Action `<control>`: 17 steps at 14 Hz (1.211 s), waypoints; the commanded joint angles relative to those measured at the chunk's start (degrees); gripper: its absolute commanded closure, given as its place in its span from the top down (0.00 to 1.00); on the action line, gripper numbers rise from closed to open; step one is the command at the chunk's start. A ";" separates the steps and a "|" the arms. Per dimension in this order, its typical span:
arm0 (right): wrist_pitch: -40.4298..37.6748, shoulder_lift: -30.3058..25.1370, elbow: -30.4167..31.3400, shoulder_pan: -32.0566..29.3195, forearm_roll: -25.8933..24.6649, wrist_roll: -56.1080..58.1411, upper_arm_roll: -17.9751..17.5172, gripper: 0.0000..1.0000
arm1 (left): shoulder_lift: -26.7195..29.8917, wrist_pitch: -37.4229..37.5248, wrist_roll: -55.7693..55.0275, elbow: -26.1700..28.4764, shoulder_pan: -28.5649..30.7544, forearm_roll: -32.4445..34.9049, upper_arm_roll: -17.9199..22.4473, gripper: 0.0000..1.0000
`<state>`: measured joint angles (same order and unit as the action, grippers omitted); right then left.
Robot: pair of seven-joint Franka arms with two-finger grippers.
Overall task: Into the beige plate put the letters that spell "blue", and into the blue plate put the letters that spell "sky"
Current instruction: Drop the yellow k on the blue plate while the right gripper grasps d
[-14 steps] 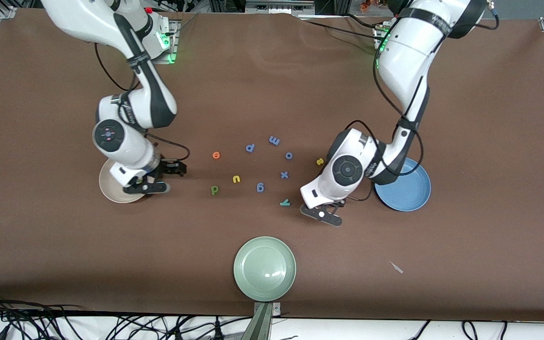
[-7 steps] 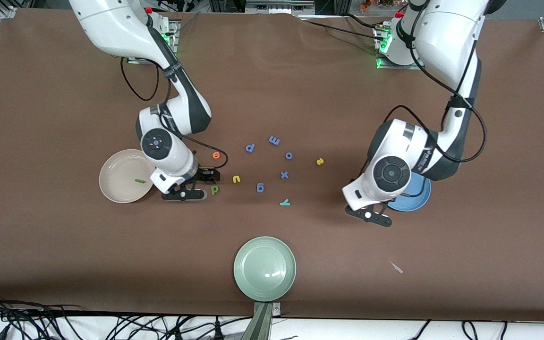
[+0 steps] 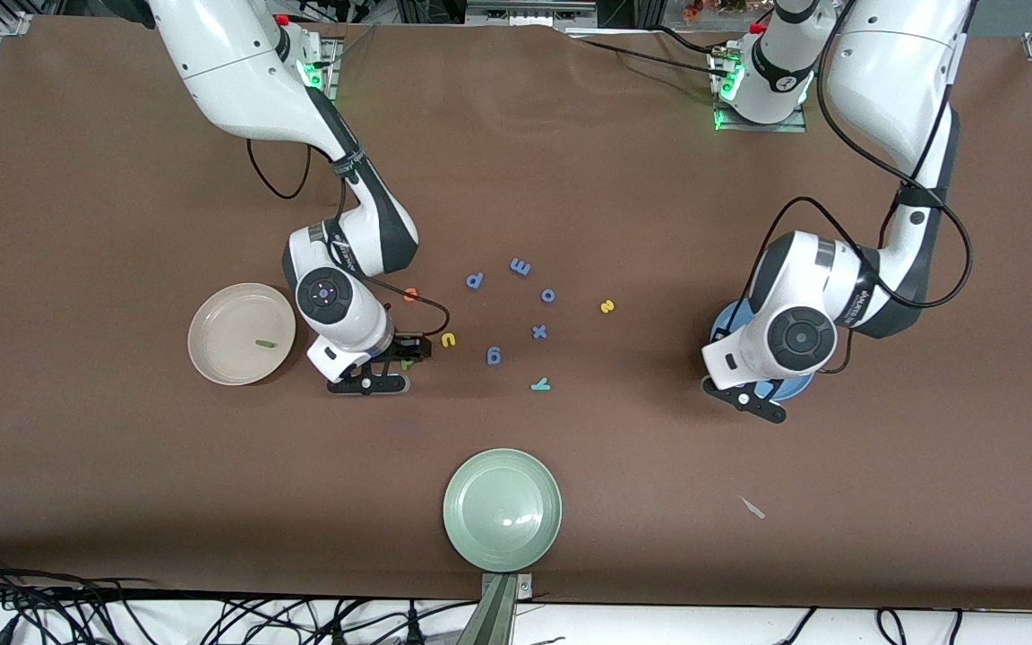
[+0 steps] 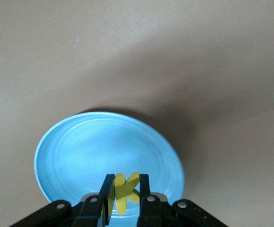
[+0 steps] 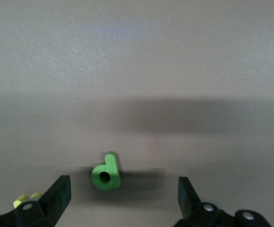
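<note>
Moved: the left gripper (image 4: pixel 125 201) has been carried from the table to above the blue plate (image 4: pixel 80 151); the right gripper (image 5: pixel 122 194) from the beige plate (image 3: pixel 220 358) to above the green "b" (image 5: pixel 106 172).
Left gripper: clamped on yellow "k" (image 4: pixel 125 191).
Right gripper: spread wide, nothing held.
Nearby: yellow "u" (image 3: pixel 449 339), blue-purple letters (image 3: pixel 494 356), pale green plate (image 3: pixel 480 537).

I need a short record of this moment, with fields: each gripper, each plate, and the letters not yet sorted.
left gripper: shut on the yellow "k", over the blue plate
right gripper: open, over the green "b"
beige plate: holds the thin green "l"
pale green plate: no letters in it
unsorted on table: yellow "u", orange "e", yellow "s", teal "y", green "b", blue-purple letters
</note>
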<state>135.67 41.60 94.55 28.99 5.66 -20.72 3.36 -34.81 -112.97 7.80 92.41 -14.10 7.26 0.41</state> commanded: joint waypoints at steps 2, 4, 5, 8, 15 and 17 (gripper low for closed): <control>2.84 2.08 -1.39 0.19 0.06 -0.55 0.16 1.00 | 5.01 -10.23 2.66 12.34 1.97 1.71 -0.76 0.19; 3.38 2.52 -1.47 0.54 0.06 -0.72 -0.01 1.00 | 4.75 -13.49 2.75 14.28 2.94 1.71 -0.76 0.38; 3.38 2.61 -1.47 0.72 0.06 -0.73 -0.02 0.98 | 4.75 -14.11 2.83 14.55 3.02 1.80 -0.76 0.72; 3.38 2.61 -1.47 0.63 0.41 -0.81 -0.02 0.59 | 5.19 -13.51 3.27 13.85 2.94 1.71 -0.76 1.00; 2.68 2.09 -2.08 0.20 0.67 0.33 0.07 0.00 | 6.42 -10.08 2.31 6.91 2.32 -1.26 -3.48 1.00; -0.99 1.56 -3.57 -0.42 0.58 0.85 0.33 0.00 | 6.33 -10.08 2.31 5.50 2.15 -5.48 -3.57 1.00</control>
<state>138.17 43.13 93.44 29.29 5.70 -20.77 3.55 -28.73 -124.50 9.90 99.58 -12.08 4.84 -2.95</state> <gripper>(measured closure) 0.722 0.000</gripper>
